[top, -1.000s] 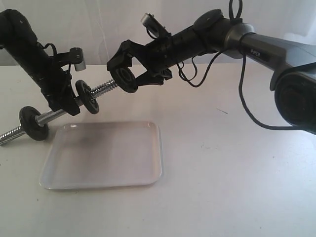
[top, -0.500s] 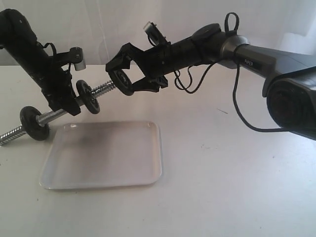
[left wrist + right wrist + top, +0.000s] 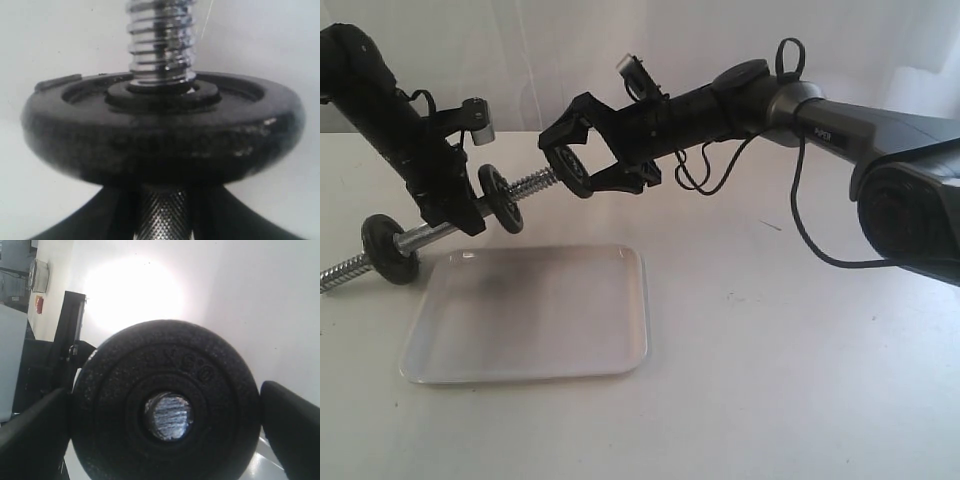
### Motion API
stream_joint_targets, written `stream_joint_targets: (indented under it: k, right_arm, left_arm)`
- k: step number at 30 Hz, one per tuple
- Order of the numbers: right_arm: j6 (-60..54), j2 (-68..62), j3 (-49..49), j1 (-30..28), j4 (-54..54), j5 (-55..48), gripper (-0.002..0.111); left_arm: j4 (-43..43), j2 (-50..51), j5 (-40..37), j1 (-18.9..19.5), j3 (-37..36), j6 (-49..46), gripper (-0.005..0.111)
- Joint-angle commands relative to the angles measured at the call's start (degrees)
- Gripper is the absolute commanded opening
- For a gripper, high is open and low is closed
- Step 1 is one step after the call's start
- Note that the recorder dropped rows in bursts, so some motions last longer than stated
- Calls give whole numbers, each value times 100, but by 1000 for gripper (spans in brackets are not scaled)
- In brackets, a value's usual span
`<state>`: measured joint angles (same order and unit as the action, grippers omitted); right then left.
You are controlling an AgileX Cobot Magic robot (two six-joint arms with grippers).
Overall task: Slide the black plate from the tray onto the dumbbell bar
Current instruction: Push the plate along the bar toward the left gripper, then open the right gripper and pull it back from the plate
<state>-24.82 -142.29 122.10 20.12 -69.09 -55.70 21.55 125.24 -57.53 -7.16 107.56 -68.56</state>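
Note:
My right gripper [image 3: 570, 160] is shut on the black plate [image 3: 572, 166], holding it on edge in the air at the threaded tip of the dumbbell bar [image 3: 535, 183]. In the right wrist view the plate [image 3: 165, 385] fills the space between both fingers [image 3: 290, 430], and the bar's shiny end [image 3: 167, 416] shows inside its centre hole. My left gripper [image 3: 455, 215] is shut on the bar's knurled middle [image 3: 162, 220] and holds it tilted above the table. Two more black discs [image 3: 500, 198] [image 3: 388, 250] sit on the bar either side of that grip. The tray [image 3: 530, 320] lies empty below.
A black cable [image 3: 810, 220] loops down from the right arm and back to it. The right arm reaches across the middle, above the tray's far right corner. A pale wall stands behind.
The right gripper has shifted a little with the plate, still at the bar's threaded tip. The left arm and the bar have stayed put.

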Motion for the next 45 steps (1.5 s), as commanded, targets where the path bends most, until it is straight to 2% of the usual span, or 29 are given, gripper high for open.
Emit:
stream_joint_targets:
  k: [1, 3, 6, 12, 15, 17, 23, 45]
  right_arm:
    - [-53, 90, 51, 162, -510, -192, 0]
    - [-49, 90, 51, 162, -520, -192, 4]
    - [65, 90, 51, 162, -520, -192, 17]
    - [196, 76, 51, 162, -520, -192, 66]
    - [309, 76, 51, 162, -520, -192, 84]
    - [452, 76, 51, 162, -409, -180, 90]
    - [858, 76, 51, 162, 144, -159, 95]
    - [556, 113, 63, 216, -198, -228, 97]
  left_arm:
    - [777, -746, -198, -34, 105, -72, 0]
    - [777, -746, -198, -34, 105, -72, 0]
    - [777, -746, -198, -34, 105, -72, 0]
    - [777, -746, -198, -34, 105, -72, 0]
    - [777, -746, -198, -34, 105, -88, 0]
    - [777, -746, -198, -34, 105, -88, 0]
    - [777, -746, -198, -34, 105, -88, 0]
    - [758, -746, -58, -34, 105, -87, 0]
